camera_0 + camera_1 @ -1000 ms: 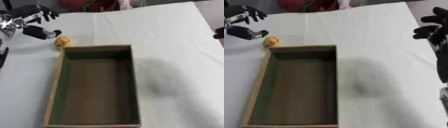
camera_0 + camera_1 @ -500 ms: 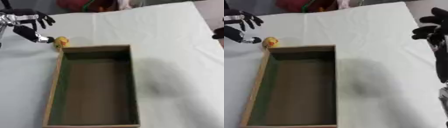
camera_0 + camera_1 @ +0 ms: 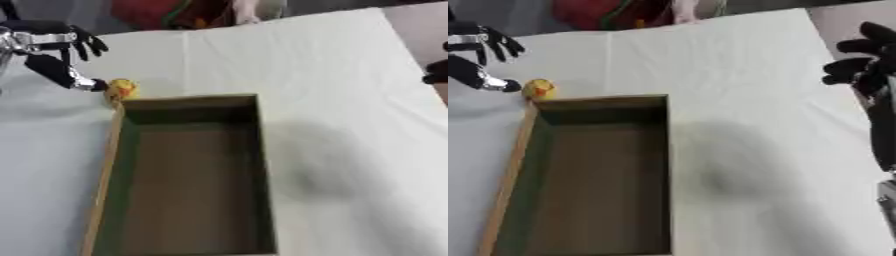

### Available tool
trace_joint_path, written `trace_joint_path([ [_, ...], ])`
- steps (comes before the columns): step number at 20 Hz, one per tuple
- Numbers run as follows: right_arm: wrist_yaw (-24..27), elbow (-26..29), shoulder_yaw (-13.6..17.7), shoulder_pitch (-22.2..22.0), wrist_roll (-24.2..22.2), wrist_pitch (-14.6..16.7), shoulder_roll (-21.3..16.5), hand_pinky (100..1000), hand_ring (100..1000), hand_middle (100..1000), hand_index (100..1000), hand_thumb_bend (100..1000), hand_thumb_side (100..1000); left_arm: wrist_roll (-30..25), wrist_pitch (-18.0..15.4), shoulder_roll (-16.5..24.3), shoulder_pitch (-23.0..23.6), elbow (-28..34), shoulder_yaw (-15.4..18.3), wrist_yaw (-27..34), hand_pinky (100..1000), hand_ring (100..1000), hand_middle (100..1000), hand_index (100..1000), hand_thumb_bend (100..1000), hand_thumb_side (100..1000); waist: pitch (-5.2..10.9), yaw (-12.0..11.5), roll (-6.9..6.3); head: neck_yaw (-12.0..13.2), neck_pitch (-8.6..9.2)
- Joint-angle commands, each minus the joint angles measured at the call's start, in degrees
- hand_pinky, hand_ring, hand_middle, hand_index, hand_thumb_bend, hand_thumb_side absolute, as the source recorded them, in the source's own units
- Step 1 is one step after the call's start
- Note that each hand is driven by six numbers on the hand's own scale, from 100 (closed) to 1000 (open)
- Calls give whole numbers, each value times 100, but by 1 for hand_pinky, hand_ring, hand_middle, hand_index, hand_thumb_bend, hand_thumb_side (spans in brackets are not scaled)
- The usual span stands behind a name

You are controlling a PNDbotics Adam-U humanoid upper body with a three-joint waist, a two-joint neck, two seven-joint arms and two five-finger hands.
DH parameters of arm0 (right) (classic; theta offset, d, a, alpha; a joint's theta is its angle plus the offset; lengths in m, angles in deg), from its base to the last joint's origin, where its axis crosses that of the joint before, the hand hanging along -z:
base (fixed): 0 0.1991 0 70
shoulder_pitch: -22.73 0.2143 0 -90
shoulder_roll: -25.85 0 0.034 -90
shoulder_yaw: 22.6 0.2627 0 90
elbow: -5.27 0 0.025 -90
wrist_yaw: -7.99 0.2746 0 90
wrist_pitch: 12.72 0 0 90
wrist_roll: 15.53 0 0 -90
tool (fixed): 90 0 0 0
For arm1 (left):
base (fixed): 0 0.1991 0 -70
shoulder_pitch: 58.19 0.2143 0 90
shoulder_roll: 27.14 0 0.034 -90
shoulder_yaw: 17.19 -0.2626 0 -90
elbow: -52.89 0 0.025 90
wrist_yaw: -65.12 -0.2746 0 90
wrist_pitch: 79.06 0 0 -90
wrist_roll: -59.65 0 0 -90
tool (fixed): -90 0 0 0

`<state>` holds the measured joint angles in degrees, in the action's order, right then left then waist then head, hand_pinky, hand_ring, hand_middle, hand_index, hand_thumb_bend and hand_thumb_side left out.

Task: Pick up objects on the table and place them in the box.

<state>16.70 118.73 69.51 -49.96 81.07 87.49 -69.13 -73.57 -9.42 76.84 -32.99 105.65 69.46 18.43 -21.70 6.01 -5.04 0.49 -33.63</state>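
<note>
One wooden box sits on white table, long side running away from robot, nothing visible inside it, just bare dark floor. Small yellow object w/ an orange spot lies on table just outside box's far-left corner. Left hand is beside it, fingers spread, one digit tip touching or nearly touching it. Right hand shows properly only in right eye view, at right edge, fingers relaxed, holding nothing; left eye view catches just a dark sliver.
</note>
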Motion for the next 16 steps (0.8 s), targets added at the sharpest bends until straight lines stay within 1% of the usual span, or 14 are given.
trace_joint_path([
  [1, 11, 114, 28, 48, -11, 12, -65, 618, 639, 695, 878, 100, 833, -305, -443, 86, -102, -6, 30, -96, 601, 752, 786, 921, 463, 546, 103, 13, 18, 28, 71],
  [6, 49, 114, 39, 56, 86, 20, -40, 618, 635, 686, 879, 100, 828, -307, -405, -1, -67, -131, 6, -247, 600, 753, 785, 928, 434, 553, 72, 57, 7, 48, 103],
  [7, 48, 114, 36, 55, 86, 16, -33, 618, 634, 685, 882, 100, 821, -312, -392, -17, -56, -157, 10, -250, 599, 752, 782, 924, 436, 539, 67, 63, 5, 49, 108],
  [11, 55, 114, 23, 43, 70, 0, -12, 618, 633, 683, 880, 100, 830, -287, -321, -49, -9, -252, 31, -306, 596, 751, 777, 919, 421, 556, 48, 89, -3, 57, 115],
  [16, 49, 114, 39, 39, 85, -14, 4, 619, 634, 682, 883, 100, 833, -300, -307, -99, 18, -347, 31, -292, 572, 738, 747, 874, 405, 552, 28, 125, -14, 73, 107],
])
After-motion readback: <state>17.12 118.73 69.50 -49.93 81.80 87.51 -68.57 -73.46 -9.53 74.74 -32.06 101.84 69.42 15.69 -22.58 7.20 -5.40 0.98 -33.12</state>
